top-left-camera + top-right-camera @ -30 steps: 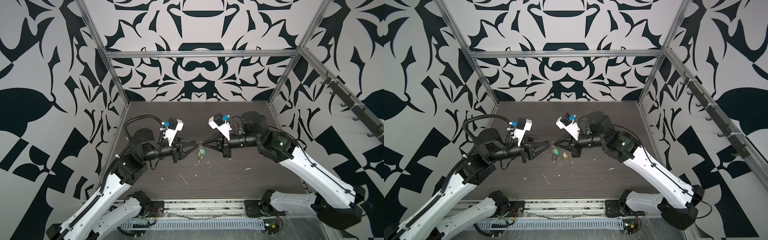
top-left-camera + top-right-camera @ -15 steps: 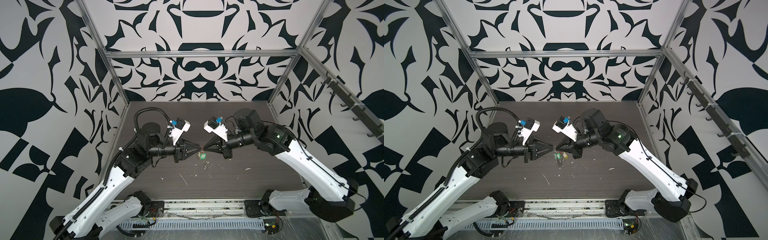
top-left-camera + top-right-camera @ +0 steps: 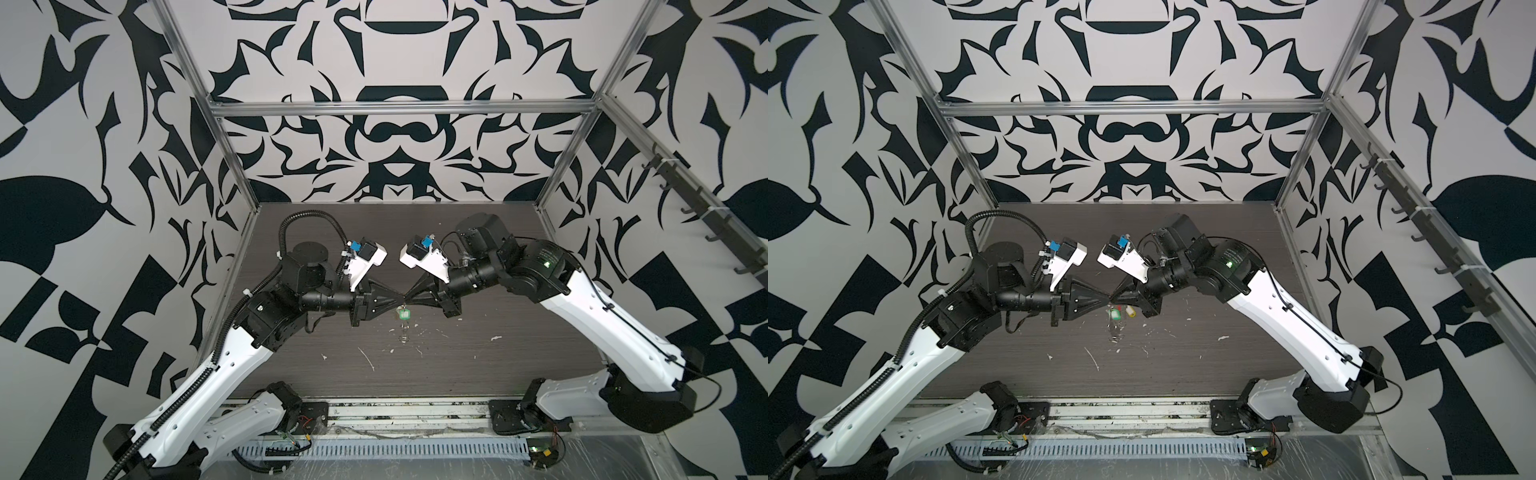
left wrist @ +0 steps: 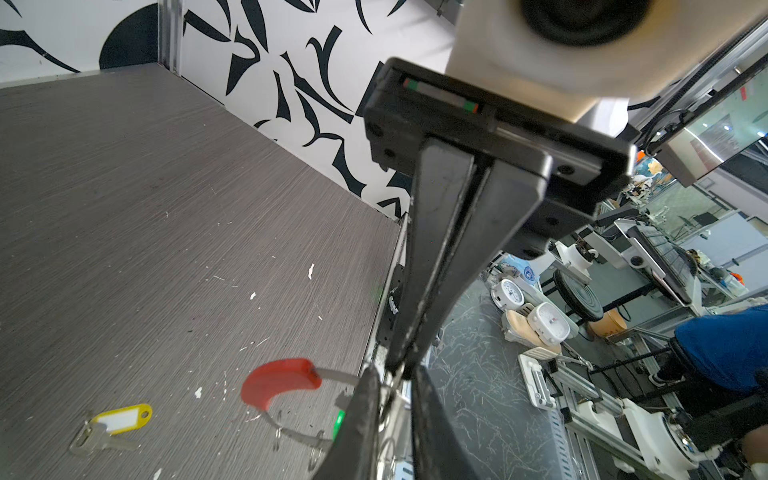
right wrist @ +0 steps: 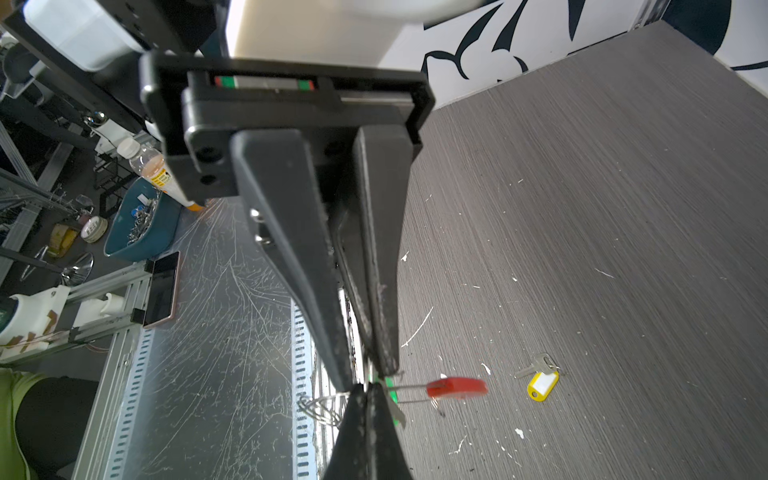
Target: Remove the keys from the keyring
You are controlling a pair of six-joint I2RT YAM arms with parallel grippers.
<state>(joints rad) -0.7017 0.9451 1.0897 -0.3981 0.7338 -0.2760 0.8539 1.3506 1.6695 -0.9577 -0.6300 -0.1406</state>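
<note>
Two arms meet tip to tip above the middle of the dark wood-grain surface (image 3: 478,365). The right pincer (image 4: 399,365) is pressed together on the keyring (image 4: 337,375) and holds it up clear of the surface. The thin grey hoop runs out from its tips to the one red segment (image 4: 280,380).

The left pincer (image 5: 368,372) points straight at the right one, its fingers a narrow gap apart at the same spot on the hoop. I cannot tell whether they pinch the wire, a small ring or nothing.

One green key tag (image 3: 404,314) hangs from the hoop just below the meeting tips in both top views. In the wrist views only slivers of green show between the fingers, so its label face is hidden.

One yellow key tag (image 4: 124,419) lies flat on the surface, off the keyring and apart from it. One silver key (image 4: 89,440) is joined to it. Its label window shows plain white.

A cluster of small silver split rings (image 5: 318,409), at least two, hangs on the hoop beside the pincer tips.

Each pincer's rail carries one grey strip (image 5: 264,83) with a red and a green mark at each end. Beyond the surface's edge stands one bottle (image 5: 160,176) with a yellow label, its print too small to read.
</note>
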